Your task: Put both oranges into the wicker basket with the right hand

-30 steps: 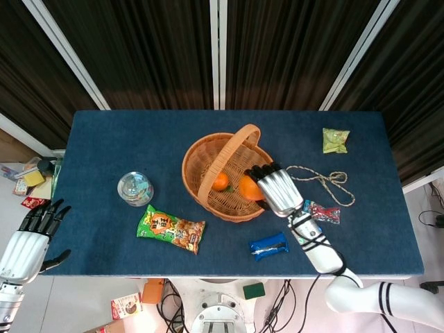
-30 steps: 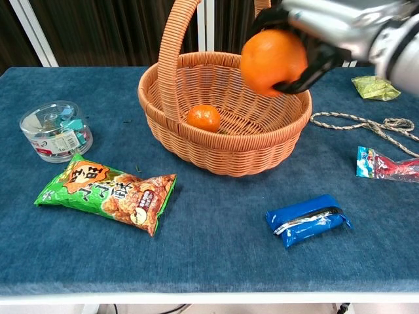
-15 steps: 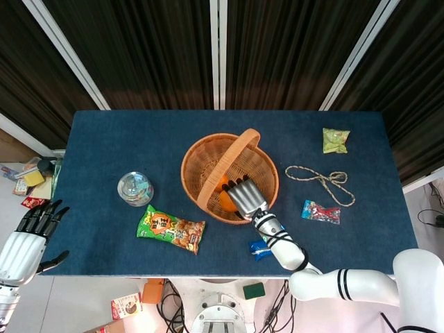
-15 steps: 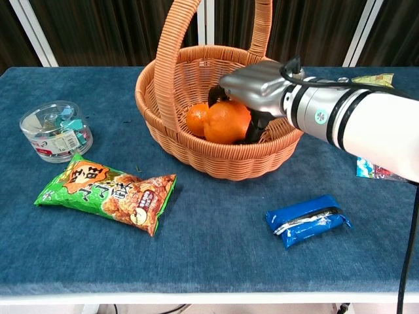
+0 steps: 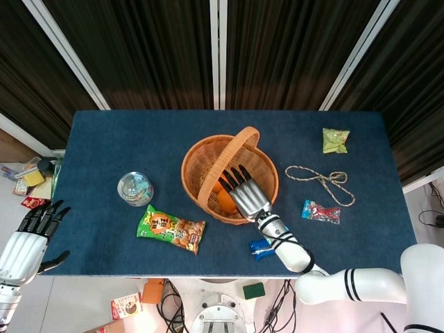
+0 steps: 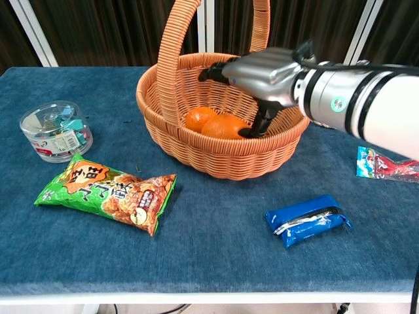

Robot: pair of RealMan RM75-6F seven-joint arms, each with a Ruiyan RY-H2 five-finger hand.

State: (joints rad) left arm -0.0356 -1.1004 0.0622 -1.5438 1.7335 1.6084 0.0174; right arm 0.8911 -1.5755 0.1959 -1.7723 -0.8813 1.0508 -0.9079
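Note:
Two oranges lie side by side inside the wicker basket [image 6: 216, 154] [image 5: 201, 156]: a smaller orange [image 6: 196, 118] and a larger orange [image 6: 226, 127] [image 5: 223, 198] to its right. My right hand [image 6: 262, 72] [image 5: 246, 194] hovers just above them inside the basket, fingers spread, holding nothing; one fingertip reaches down beside the larger orange. My left hand [image 5: 31, 232] hangs off the table's left edge, fingers apart and empty; the chest view does not show it.
A green snack bag [image 6: 108, 193] lies front left, a clear plastic tub [image 6: 55, 131] further left. A blue packet [image 6: 308, 219] lies front right, a red-blue candy packet [image 6: 386, 163] and a rope [image 5: 322, 180] to the right, a green pouch [image 5: 335, 140] at the back right.
My right hand carried the larger orange down into the basket, let it go beside the smaller one, and has lifted slightly with fingers spread.

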